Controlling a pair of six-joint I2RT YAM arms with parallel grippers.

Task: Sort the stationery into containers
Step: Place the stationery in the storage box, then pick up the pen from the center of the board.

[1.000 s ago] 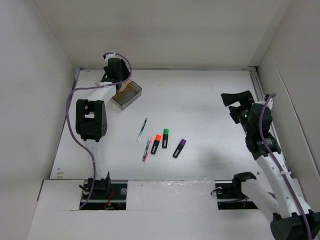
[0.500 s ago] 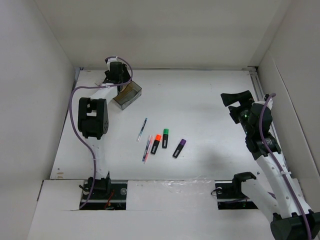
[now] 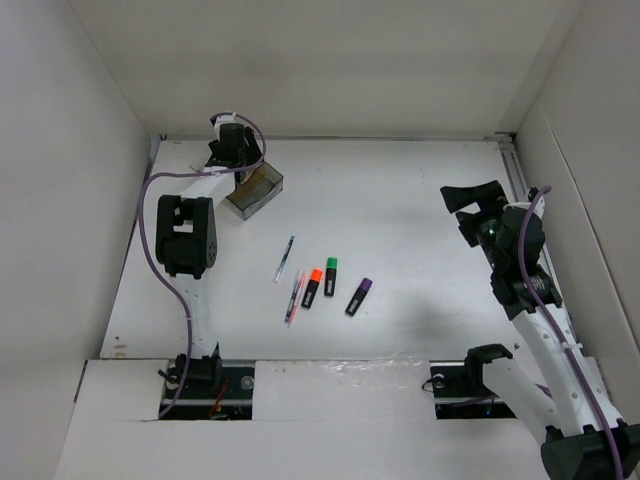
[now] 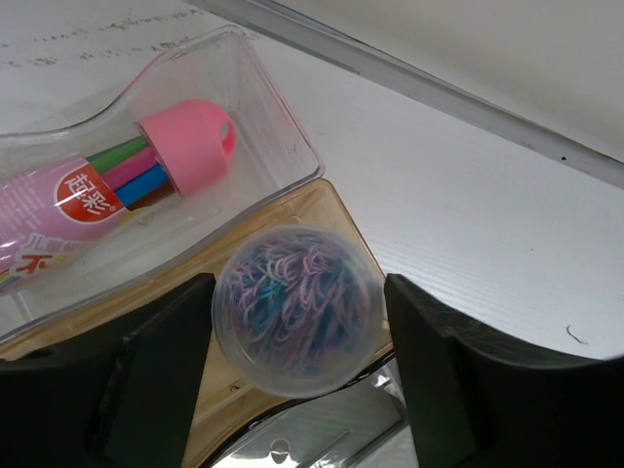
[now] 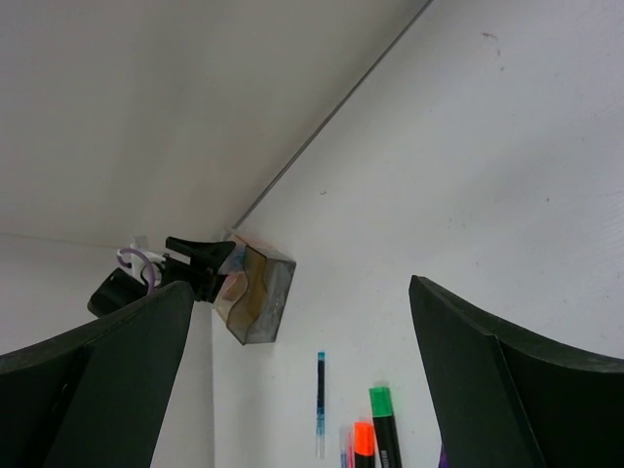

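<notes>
My left gripper (image 4: 299, 317) is open around a small clear round plastic tub of coloured loops (image 4: 297, 292); likely light, stiff and slippery, best held mid-wall. My right gripper (image 5: 297, 385) stands wide apart.

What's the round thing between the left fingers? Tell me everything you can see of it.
The small round tub is clear plastic, seen from above, packed with thin loops in blue, pink and purple; clips or bands, I cannot tell. It sits between the fingers of the left gripper, which stand open at both its sides. Beneath it is the tan-tinted compartment of the clear box; whether it rests on the floor is unclear. A pink-capped pack lies in the neighbouring compartment.
</notes>
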